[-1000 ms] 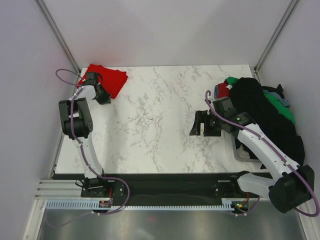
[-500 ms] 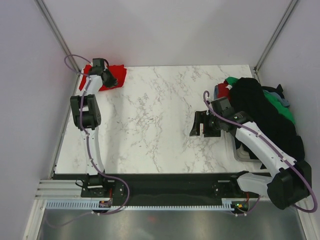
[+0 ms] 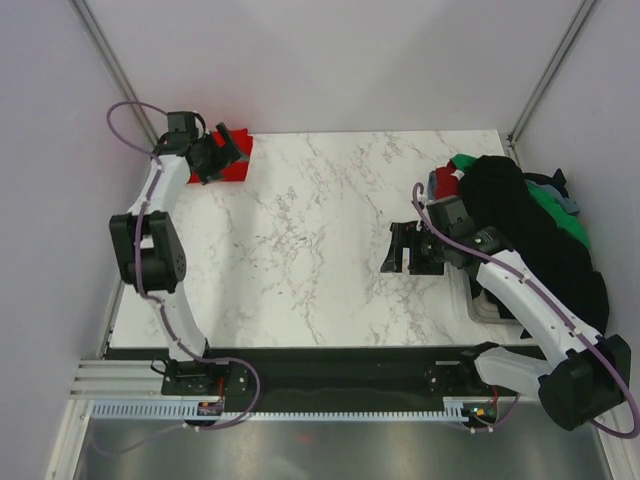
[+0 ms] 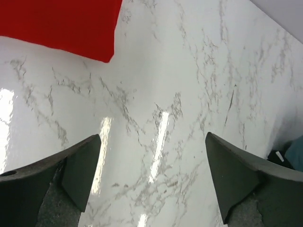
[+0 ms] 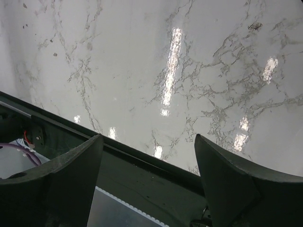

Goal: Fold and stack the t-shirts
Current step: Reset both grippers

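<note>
Just past the wide-open, empty fingers of the left gripper (image 4: 152,138) lies the folded red t-shirt (image 4: 57,23), flat at the far corner of the table (image 3: 320,230). That one looks done to me. The right gripper (image 3: 398,250) is open too and holds nothing. The pile of unfolded t-shirts (image 3: 530,230) sits behind its fingers. Next, I think, it must turn and grab a shirt from the pile.

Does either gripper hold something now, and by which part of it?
Nothing is held. The left gripper is open over the white marble table, clear of the folded bright red cloth t-shirt. The right gripper is open over bare marble.
</note>
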